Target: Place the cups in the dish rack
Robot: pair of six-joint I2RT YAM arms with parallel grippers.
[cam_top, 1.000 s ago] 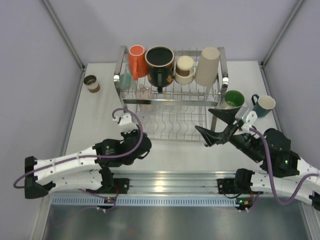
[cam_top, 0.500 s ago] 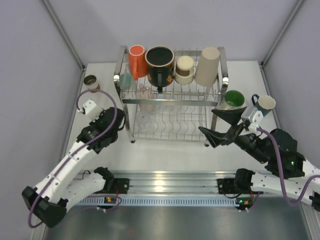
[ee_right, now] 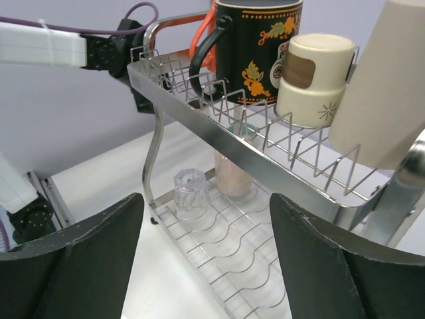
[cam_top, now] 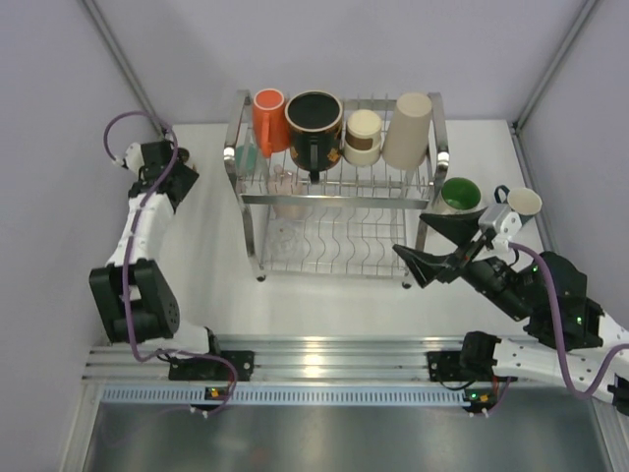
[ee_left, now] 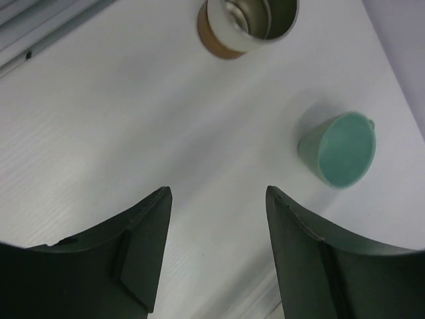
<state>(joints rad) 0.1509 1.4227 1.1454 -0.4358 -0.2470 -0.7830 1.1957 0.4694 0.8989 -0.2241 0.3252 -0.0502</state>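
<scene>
Far left, my left gripper [ee_left: 218, 199] hangs over the table, fingers spread with nothing between them. The brown steel-lined cup [ee_left: 246, 23] stands upright just ahead of it, and a small teal cup [ee_left: 340, 149] stands upright nearby (neither is touched). At centre, the dish rack [cam_top: 339, 200] is loaded along its upper tier, with a clear glass [ee_right: 189, 189] and a pink cup [ee_right: 232, 176] below. My right gripper [cam_top: 409, 233] hovers spread and empty at the rack's right front. The green mug [cam_top: 459, 194] and teal mug [cam_top: 521, 204] stand on the table beyond. Step judged: approach to the brown cup. Next: advance, straddle its wall, close.
</scene>
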